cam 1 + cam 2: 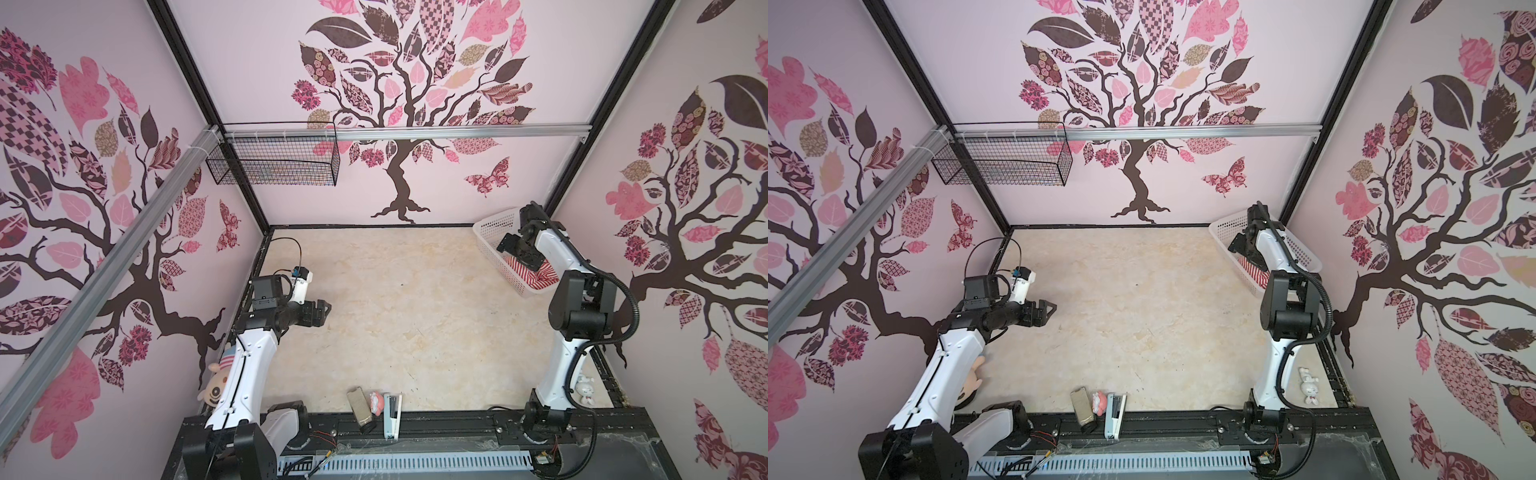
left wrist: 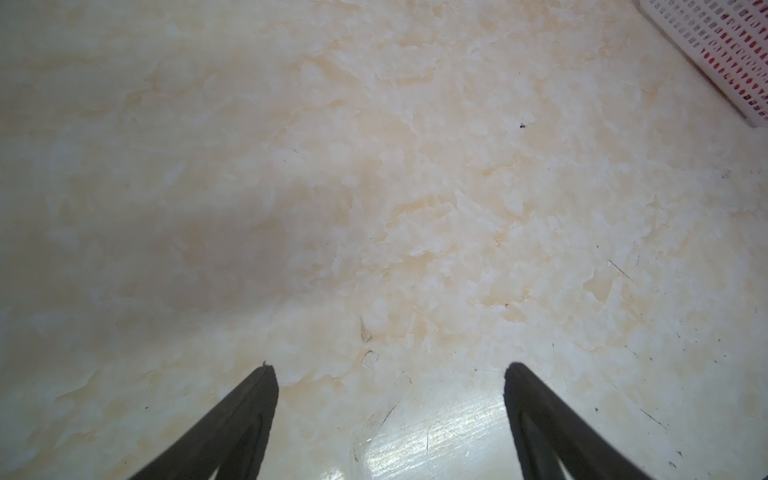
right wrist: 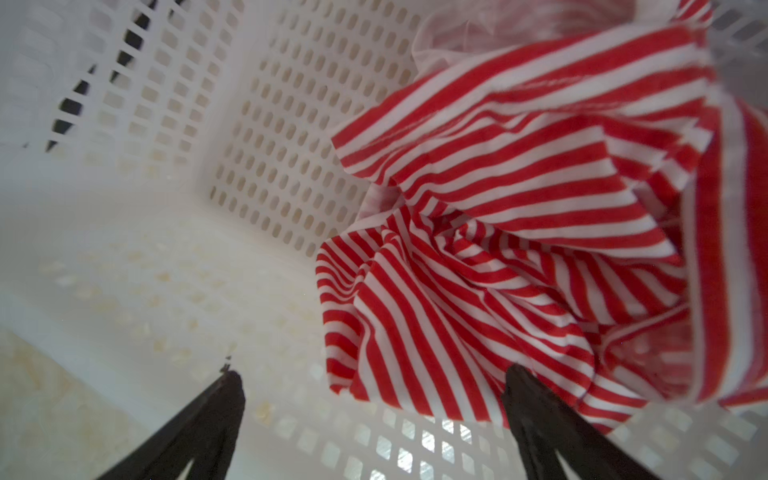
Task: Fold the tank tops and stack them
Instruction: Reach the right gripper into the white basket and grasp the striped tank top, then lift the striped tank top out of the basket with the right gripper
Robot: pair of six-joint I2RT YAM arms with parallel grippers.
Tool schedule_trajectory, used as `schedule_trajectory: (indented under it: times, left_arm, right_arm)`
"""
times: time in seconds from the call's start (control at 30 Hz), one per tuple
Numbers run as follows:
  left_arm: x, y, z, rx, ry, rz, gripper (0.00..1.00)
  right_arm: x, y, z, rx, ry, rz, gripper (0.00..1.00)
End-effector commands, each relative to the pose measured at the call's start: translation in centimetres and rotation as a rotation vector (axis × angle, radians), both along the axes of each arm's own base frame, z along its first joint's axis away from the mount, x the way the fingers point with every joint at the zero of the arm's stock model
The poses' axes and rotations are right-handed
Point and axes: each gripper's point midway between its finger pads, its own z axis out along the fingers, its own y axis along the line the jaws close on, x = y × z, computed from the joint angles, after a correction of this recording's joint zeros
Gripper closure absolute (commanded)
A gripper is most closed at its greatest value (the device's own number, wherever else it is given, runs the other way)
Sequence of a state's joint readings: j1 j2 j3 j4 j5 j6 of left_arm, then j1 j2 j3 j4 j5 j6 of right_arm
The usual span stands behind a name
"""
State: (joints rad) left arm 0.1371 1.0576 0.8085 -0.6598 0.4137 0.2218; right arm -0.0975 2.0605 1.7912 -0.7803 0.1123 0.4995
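The tank top [image 3: 519, 232] lies crumpled inside the white basket [image 1: 492, 232], which stands in the far right corner of the table [image 1: 395, 311]. In both top views the cloth fills the basket's nearer end, and the far end shows bare mesh.

The right gripper [image 3: 374, 372] hangs over the basket with its jaws spread wide and nothing clamped between them. In the right wrist view the striped heap sits ahead of the fingers and off to one side. One fingertip [image 3: 523, 386] overlaps the cloth's nearest fold, but I cannot tell whether it touches. The other fingertip is over the basket's side wall.

The left gripper [image 2: 390, 368] is also wide open and holds nothing. It is over bare table near the left edge, well apart from the basket.

The top views show only small patches of stripe [image 1: 1254, 270] past the right arm. The right wrist view shows the folds, a white trimmed band along one side, and stripes running several ways. The left wrist view shows only a corner of the basket [image 2: 706, 54], with red visible through its mesh.

The top is so bunched up that I can make out no long axis, nor which way the neck points
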Motion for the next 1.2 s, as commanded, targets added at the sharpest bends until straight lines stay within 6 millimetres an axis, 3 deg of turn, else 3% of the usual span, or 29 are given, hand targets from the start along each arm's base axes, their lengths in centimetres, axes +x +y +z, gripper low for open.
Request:
schedule_trajectory:
  times: [0.0,0.17,0.27,0.57,0.67,0.77,0.97,1.07,1.17]
  left_arm:
    - [-0.9,-0.4,-0.3,-0.014,0.006,-0.018,0.11]
    - [-1.1,-0.1,-0.5,0.01,0.005,-0.016,0.11]
    - [-1.2,-0.1,-0.6,0.011,0.005,-0.013,0.11]
    - [-1.3,-0.1,-0.5,0.007,-0.003,-0.004,0.11]
    - [-1.3,0.0,-0.5,0.013,-0.005,0.0,0.11]
    - [-1.1,0.3,-0.3,0.021,-0.016,0.013,0.11]
    - [-1.2,-0.4,-0.1,-0.014,-0.001,-0.009,0.1]
    - [-1.0,0.2,-0.4,0.01,-0.003,0.013,0.1]
    - [-1.1,0.6,-0.5,0.028,-0.005,0.031,0.1]
  right_arm:
    - [0.3,-0.7,-0.1,-0.038,0.032,0.009,0.0]
    - [0.0,-0.8,-1.9,-0.041,0.08,0.009,0.0]
    - [-0.3,-1.0,-2.3,-0.052,0.092,0.006,0.08]
    - [-0.5,-1.7,1.9,-0.092,-0.001,-0.015,0.98]
    - [-0.7,-1.6,4.1,-0.092,-0.042,-0.018,1.0]
    - [-1.3,-1.6,7.9,-0.098,-0.123,-0.024,1.0]
    - [-3.5,-1.7,20.0,-0.178,-0.386,-0.029,1.0]
    - [-4.7,1.2,26.9,-0.194,-0.559,0.053,1.0]
    - [-6.5,7.1,33.9,-0.268,-0.738,0.213,1.0]
